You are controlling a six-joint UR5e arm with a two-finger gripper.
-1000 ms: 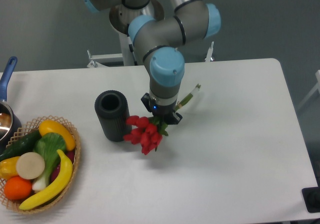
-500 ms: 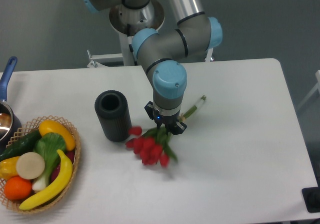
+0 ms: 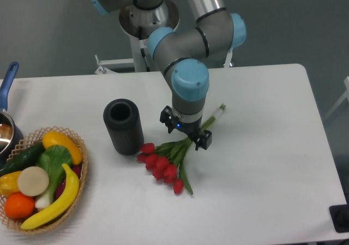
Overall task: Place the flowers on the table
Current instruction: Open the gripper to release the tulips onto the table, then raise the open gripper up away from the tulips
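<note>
Lying flat on white matte counter [image 3: 262,163]: bunch of red tulips with green stems [image 3: 170,159], just beside dark upright cylinder [image 3: 124,126]. Hovering over stems, black two-finger gripper [image 3: 188,134]; finger state unclear.

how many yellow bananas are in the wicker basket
1. The banana curves along the wicker basket's right and bottom side. More could be hidden under the other produce.

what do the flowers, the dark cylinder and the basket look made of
Flowers: probably artificial, plastic or fabric, with uniform red buds and stiff green stems. Dark cylinder: matte black, maybe plastic or foam; no shine. Basket: woven wicker, tan, with an open-weave rim.
</note>
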